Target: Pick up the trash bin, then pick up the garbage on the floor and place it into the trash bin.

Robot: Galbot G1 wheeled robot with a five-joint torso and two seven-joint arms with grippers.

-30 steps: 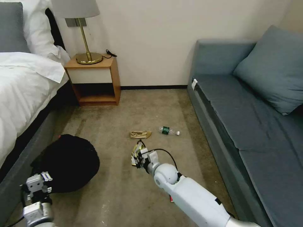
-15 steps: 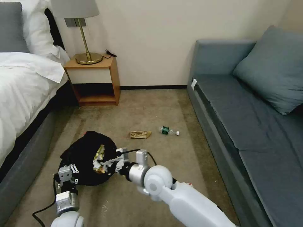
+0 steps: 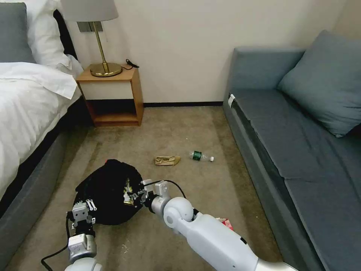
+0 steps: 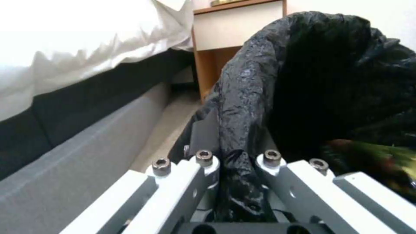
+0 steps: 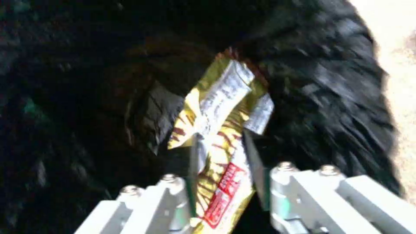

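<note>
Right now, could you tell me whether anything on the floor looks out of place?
Yes, litter lies on the carpet: a tan paper bag beside a small bottle, and a red-and-white packet beside the right arm. The right gripper is letting a yellow-green wrapper go into the trash bin.

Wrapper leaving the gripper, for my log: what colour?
Yellow-green wrapper, with a red patch; right wrist view.

Head view is evenly, softly lit, sharp. White bedding (image 4: pixel 65 39) is blown out in left wrist view. Motion blur and deep shadow are seen inside the trash bin (image 5: pixel 325 81).
</note>
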